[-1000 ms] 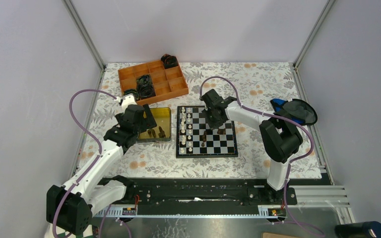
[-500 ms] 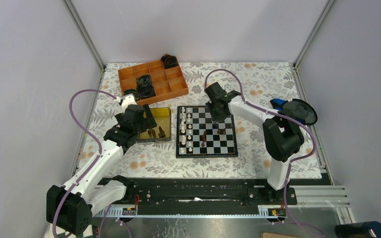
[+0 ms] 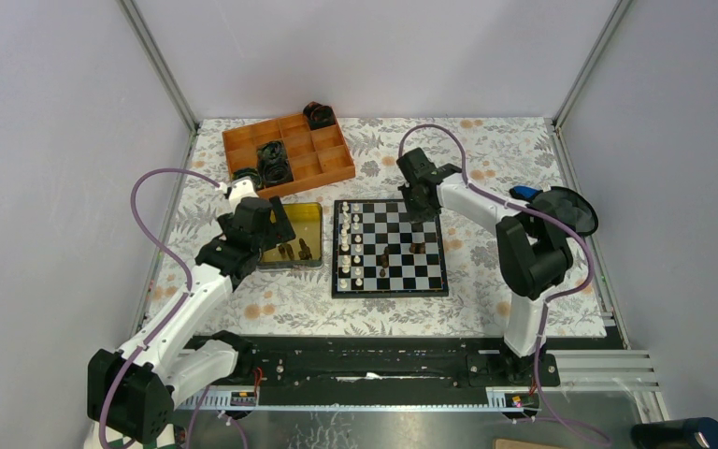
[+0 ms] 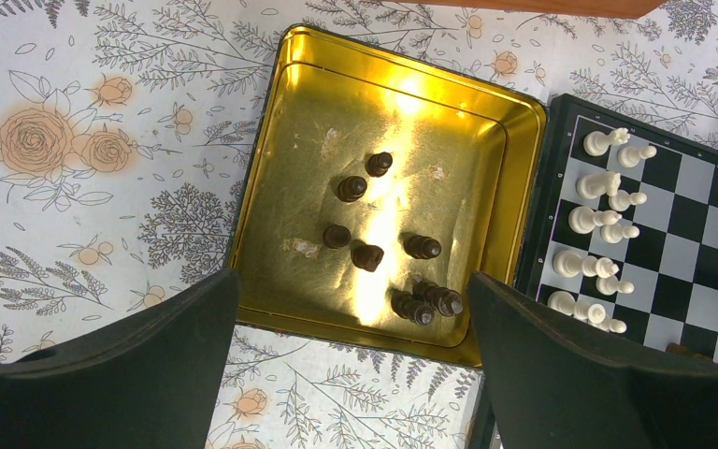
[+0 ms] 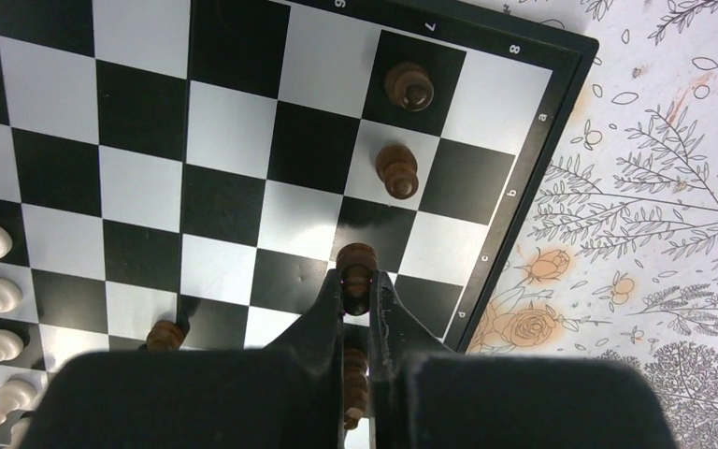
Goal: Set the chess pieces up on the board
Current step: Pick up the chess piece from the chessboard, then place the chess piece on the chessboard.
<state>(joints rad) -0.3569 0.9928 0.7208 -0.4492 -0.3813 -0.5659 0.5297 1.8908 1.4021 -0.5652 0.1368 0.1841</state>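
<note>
While right claw (image 5: 357,285) pinches 1 dark piece (image 5: 356,254) over board (image 5: 140,112) | left claw (image 4: 351,299) spread wide, empty

Soft, even overhead light fills the enclosure; hot glare streaks the gold tin (image 4: 402,98), while shadows on the desk (image 3: 486,150) fall faint.

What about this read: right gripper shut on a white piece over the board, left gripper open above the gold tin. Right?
Wrong colour. The right gripper is shut on a dark brown piece, not a white one; the right wrist view shows it pinched over the board. The left gripper is open above the gold tin, as stated.
</note>
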